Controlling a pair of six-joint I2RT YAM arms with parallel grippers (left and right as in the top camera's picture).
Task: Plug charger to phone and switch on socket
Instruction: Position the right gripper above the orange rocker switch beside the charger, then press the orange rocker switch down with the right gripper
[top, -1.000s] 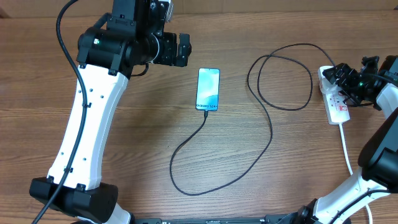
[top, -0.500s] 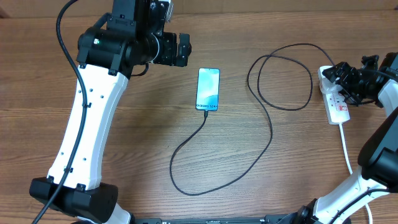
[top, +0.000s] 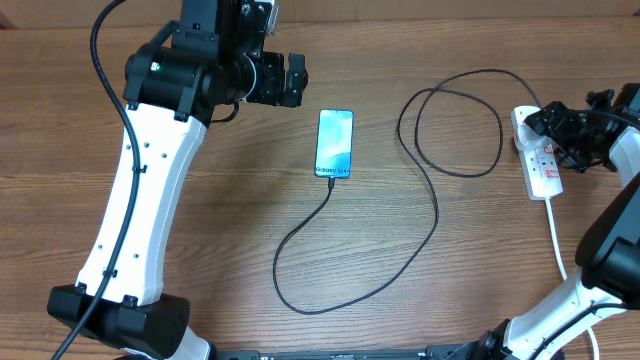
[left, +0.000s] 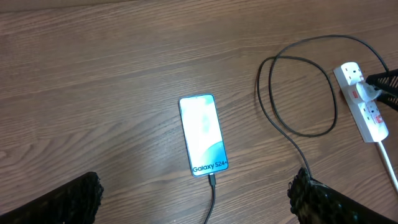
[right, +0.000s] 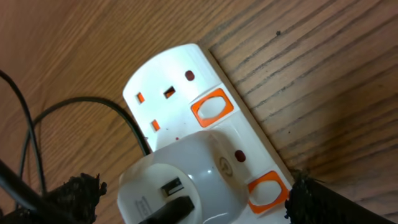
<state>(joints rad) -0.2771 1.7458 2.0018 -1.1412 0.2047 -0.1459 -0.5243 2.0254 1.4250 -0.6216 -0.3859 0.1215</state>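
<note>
The phone (top: 335, 143) lies flat mid-table, its cyan screen lit. The charger (top: 436, 212), a thin black cable, has its tip in the phone's near end (left: 212, 182) and loops across the wood to a white adapter (right: 180, 180) seated in the socket (top: 545, 178). My right gripper (top: 553, 128) hovers open over the socket's far end. In the right wrist view its fingertips (right: 78, 193) straddle the adapter and one orange-rimmed switch (right: 268, 190). My left gripper (top: 297, 80) hangs open above the table left of the phone (left: 203, 134), holding nothing.
The socket's thick white cord (top: 556, 240) runs toward the front edge at the right. A second orange-rimmed switch (right: 212, 108) sits beside an unused outlet. The left arm's white link (top: 140, 200) spans the table's left side.
My right gripper has shifted slightly to the right over the socket's far end. The left arm, phone and cable have not moved.
</note>
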